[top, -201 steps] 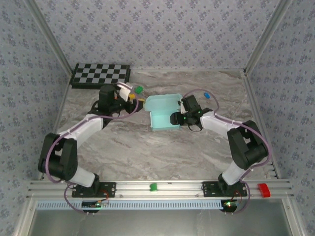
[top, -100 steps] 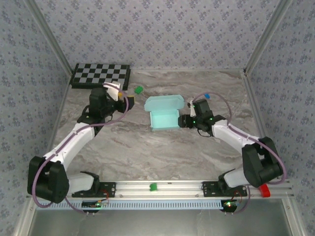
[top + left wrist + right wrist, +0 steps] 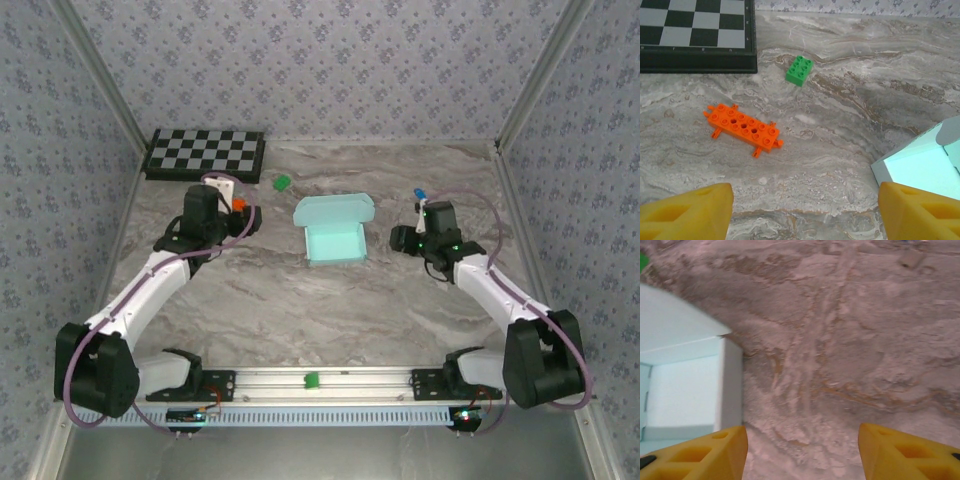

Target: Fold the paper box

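Spanning left-right, mouth up, the paper box (image 3: 334, 243) lies between empty, wide-spread left gripper (image 3: 805, 205) and right gripper (image 3: 802, 447).

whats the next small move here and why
Likely keep moving the right gripper clear: the paper box is formed but its lid stands open, and the left gripper is open too, apart from it.

Bright even light, soft faint shadows, sharp top and left wrist views, right wrist view blurred
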`<state>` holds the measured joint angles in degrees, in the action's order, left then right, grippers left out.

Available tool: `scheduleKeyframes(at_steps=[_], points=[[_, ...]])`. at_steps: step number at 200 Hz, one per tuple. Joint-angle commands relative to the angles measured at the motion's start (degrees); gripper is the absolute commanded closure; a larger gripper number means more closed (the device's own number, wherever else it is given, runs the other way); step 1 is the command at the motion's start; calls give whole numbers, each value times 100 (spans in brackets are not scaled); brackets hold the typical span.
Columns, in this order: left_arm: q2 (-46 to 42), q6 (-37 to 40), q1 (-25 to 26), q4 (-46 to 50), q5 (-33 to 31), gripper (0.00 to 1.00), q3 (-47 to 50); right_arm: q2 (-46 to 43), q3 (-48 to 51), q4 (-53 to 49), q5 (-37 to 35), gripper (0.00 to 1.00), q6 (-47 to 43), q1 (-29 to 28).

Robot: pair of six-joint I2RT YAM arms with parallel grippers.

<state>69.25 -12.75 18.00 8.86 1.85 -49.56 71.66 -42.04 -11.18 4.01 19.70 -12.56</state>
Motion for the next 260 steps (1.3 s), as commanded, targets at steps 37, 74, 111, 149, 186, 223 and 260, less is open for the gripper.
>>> scheduleKeyframes(at_steps=[37, 74, 111, 149, 186, 223, 260], points=[[-212, -69, -33, 44, -18, 23, -75, 559, -748, -480, 12, 39, -225, 852], [-141, -170, -33, 144, 50, 23, -75, 1504, -1550, -682, 236, 43, -793, 1263], [-123, -203, -33, 194, 106, 23, -45, 2675, -2574, -969, 364, 47, -1363, 1478], [-67, -209, -33, 269, 181, 23, -54, 3827, -4038, -1510, 297, 49, -1928, 1501], [-17, -192, -33, 325, 204, 23, -53, 4894, -5406, -2442, 88, 52, -2170, 1498], [61, -175, -33, 357, 193, 23, -78, 5496, -6273, -3043, -205, 60, -2190, 1446], [141, -177, -38, 350, 215, 23, -103, 5763, -6608, -3314, -465, 62, -2321, 1296]])
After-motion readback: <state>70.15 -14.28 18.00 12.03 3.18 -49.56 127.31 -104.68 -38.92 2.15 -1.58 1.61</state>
